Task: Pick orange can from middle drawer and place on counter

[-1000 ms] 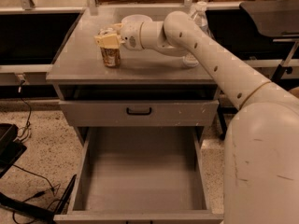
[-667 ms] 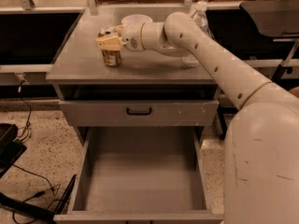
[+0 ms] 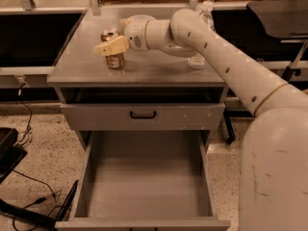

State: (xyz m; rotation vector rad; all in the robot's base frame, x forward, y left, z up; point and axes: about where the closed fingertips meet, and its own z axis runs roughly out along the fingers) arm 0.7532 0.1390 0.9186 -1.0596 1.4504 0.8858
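- Now the can [image 3: 114, 60] stands upright on the desk [image 3: 144, 70], left-front part. It's out of the open drawer [image 3: 144, 177] below, whose floor shows nothing on it.
- Tool [image 3: 111, 45] sits at the can's upper half, crossing its front. It has already let go.
- Risk 1: if the tool backs off sideways w/o fully clearing it, it'd drag or tip the can, since the tool is high up.
- Risk 2: can is nearer the desk's front edge than the back, so a shove that way could send it off.
- Risk 3: arm [image 3: 202, 37] passes just in front of the bottle [image 3: 206, 9] at the right. A wide swing on retreat could knock it over.
- Safest, I'd judge: stay open, lift straight up, then withdraw.
- Vs. 1 s & 0.7 s ago: can in same spot, same upright pose. Tool approx. same place on it, arm barely shifted. Drawer open as before. Reads as the release after placement, task nearly done.
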